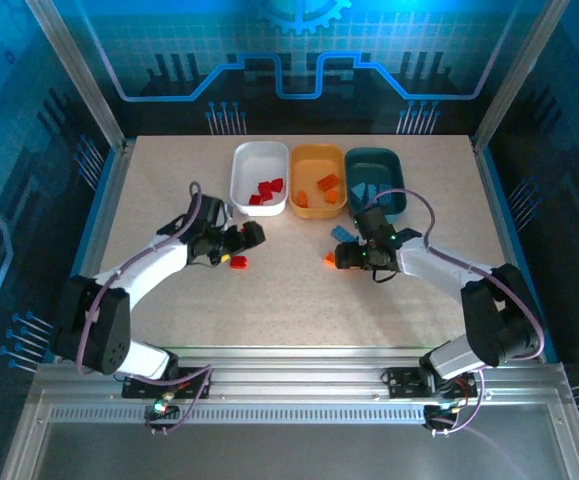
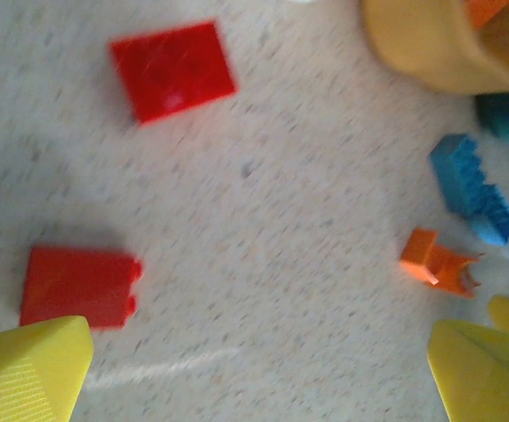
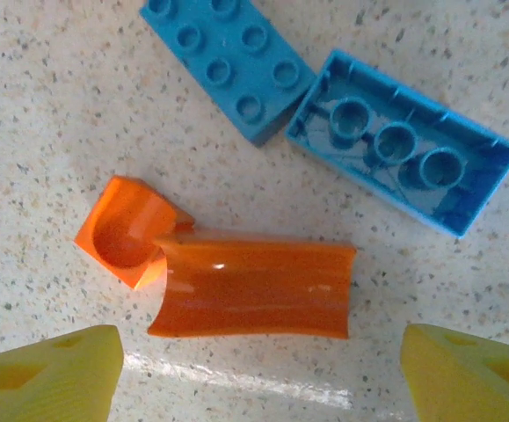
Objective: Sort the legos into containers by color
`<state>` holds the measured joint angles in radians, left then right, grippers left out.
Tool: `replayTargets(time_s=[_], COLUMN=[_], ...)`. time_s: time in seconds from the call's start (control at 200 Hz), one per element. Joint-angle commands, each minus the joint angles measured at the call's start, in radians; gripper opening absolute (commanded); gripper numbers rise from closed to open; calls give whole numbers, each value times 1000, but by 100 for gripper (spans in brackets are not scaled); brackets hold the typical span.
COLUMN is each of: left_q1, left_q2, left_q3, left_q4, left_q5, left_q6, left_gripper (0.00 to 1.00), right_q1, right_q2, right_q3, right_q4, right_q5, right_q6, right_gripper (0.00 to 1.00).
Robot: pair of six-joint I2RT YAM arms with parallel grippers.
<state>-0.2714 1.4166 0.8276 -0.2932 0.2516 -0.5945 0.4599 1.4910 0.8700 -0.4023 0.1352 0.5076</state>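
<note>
The white tub (image 1: 259, 165) holds red legos (image 1: 266, 192), the yellow-orange tub (image 1: 318, 165) holds orange ones and the dark teal tub (image 1: 374, 160) blue ones. My left gripper (image 1: 247, 240) (image 2: 258, 378) is open over the table, nothing between its fingers (image 2: 30, 369). A red brick (image 2: 78, 286) (image 1: 237, 262) lies just ahead of the left finger, and a flat red piece (image 2: 173, 70) farther off. My right gripper (image 1: 347, 256) (image 3: 258, 378) is open. A curved orange lego (image 3: 250, 286) (image 1: 329, 259) lies just ahead of its tips, touching a small orange cube (image 3: 127, 230).
Two light blue bricks (image 3: 228, 57) (image 3: 403, 154) lie side by side beyond the orange piece, one of them upside down; they sit in front of the teal tub (image 1: 342, 233). The left wrist view catches them (image 2: 469, 185) and the yellow-orange tub's corner (image 2: 430, 44).
</note>
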Motion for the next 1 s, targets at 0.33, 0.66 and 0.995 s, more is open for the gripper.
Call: replayTargets(time_s=[0.33, 0.66, 0.995], left_q1=[-38, -45, -56], left_q2=[-93, -109, -83], left_q3=[-146, -170, -175], left_q4=[121, 129, 160], left_q5=[13, 11, 14], left_q6=[-91, -93, -96], left_gripper=[99, 99, 99], right_q1=[-13, 21, 60], right_q2=[290, 299, 172], right_q3=[252, 194, 64], right_q4=[-104, -95, -150], right_q5=[213, 220, 191], right_q6=[-65, -63, -23], right_gripper=[0, 0, 0])
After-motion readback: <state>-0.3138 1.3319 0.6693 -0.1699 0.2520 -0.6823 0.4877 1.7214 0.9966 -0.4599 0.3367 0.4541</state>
